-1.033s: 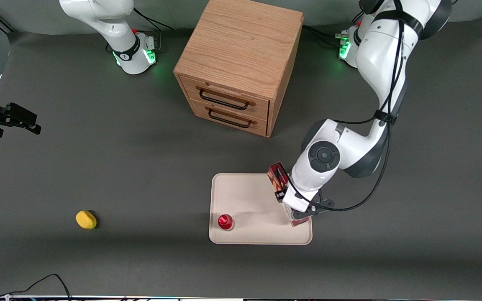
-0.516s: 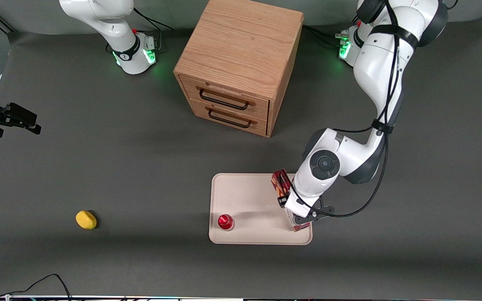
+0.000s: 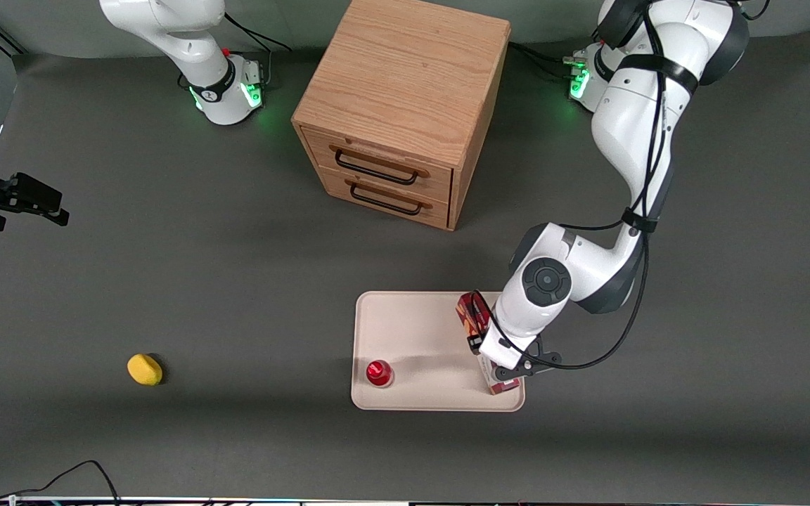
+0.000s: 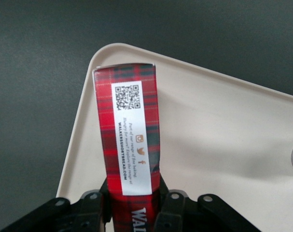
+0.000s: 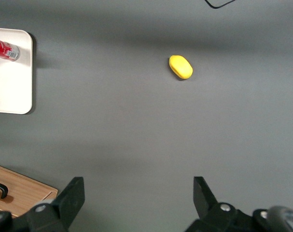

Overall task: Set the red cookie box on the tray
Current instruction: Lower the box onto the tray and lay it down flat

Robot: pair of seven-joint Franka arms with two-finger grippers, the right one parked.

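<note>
1. The tray (image 3: 405, 330) carries a red-capped bottle (image 3: 379, 372) at one near corner.
2. The red cookie box (image 4: 132, 140), light, stiff, slippery cardboard, lies along the tray's working-arm edge.
3. The gripper (image 4: 132, 205) is clamped across its slim sides, the best hold.

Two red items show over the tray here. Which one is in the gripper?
The red cookie box, long and tartan-printed, is clamped by the gripper over the tray edge nearest the working arm. The small red-capped bottle stands free at the tray's parked-arm end.
</note>
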